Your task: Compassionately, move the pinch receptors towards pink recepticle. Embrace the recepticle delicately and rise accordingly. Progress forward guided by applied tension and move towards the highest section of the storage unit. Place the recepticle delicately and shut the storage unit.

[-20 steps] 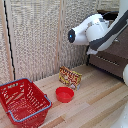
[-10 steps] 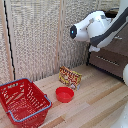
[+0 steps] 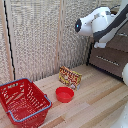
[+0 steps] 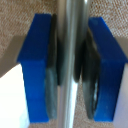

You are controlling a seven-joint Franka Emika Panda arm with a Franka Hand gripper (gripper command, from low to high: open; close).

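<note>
We're clamped: blue-padded end effector (image 4: 71, 70) grips the silver bar handle (image 4: 71, 60) high on the dark brown wooden drawer unit (image 3: 111, 55), fingers closer together than a second ago, now in holding phase; pink cup unseen.

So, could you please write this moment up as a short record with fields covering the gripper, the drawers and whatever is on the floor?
gripper: fingers blue-padded, one on each side of a silver bar handle, closed on it
arm: white, raised at the storage unit, on the exterior view's right
storage unit: dark brown, silver bar handles on drawer fronts
pink cup: not visible in either view
red bowl: on the wooden floor, apart from the basket
red wire basket: on the exterior view's left
printed packet: standing behind the bowl
</note>
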